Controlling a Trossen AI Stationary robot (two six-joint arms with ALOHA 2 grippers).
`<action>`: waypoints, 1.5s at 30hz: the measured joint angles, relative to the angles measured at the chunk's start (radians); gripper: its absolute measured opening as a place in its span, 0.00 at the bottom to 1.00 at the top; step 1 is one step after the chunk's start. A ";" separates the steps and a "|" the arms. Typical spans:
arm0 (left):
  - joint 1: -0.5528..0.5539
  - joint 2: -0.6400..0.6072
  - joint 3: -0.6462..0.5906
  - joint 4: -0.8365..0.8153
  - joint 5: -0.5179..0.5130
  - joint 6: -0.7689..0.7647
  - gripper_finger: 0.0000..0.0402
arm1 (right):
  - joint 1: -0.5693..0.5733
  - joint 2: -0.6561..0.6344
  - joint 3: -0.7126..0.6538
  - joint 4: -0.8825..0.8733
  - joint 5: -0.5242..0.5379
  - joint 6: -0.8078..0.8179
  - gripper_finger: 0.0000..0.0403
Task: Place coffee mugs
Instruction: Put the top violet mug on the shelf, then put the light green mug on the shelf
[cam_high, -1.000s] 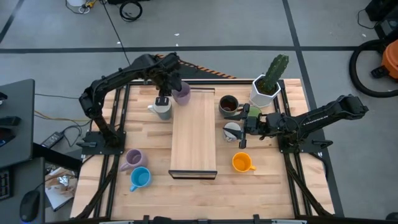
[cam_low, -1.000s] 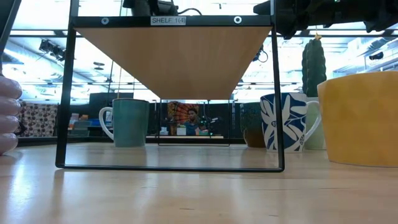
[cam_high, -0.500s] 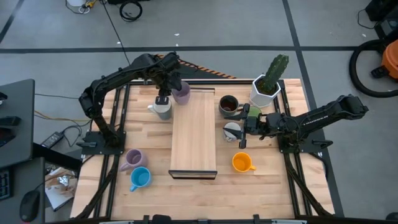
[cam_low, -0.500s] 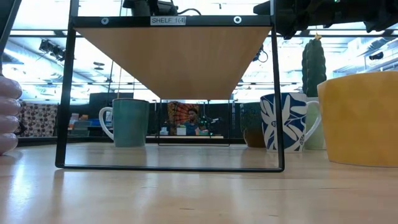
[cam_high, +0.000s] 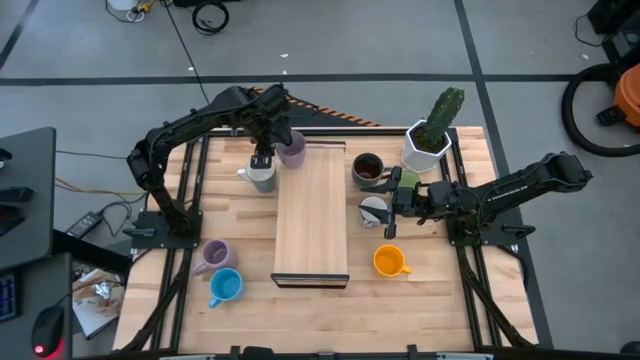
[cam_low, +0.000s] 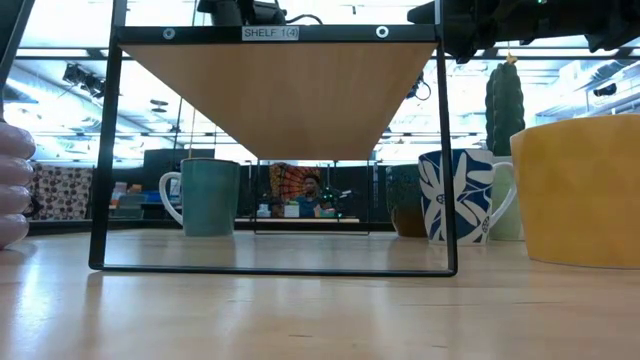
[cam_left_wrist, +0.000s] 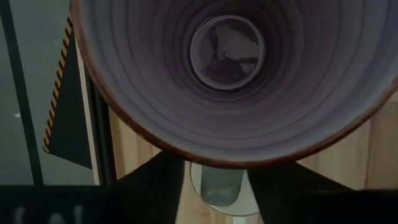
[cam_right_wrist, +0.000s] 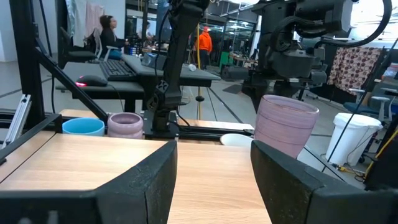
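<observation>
Purple mug (cam_high: 292, 150) upright at the shelf's (cam_high: 312, 215) far left corner, beside the light green mug (cam_high: 261, 177). Left gripper (cam_high: 274, 143) at its rim, fingers part open. Right gripper (cam_high: 392, 204) empty, fingers wide, over the white patterned mug (cam_high: 373, 210).
</observation>
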 joint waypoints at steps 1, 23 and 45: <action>-0.002 0.000 0.000 0.000 -0.009 -0.003 0.47 | 0.000 0.000 0.000 0.000 0.000 0.000 0.52; -0.061 -0.186 0.002 0.024 -0.183 -0.054 0.64 | 0.000 0.000 0.000 -0.003 0.000 -0.001 0.52; -0.436 -0.048 0.002 0.182 -0.601 -0.049 0.60 | 0.000 0.000 0.000 0.003 -0.001 0.006 0.52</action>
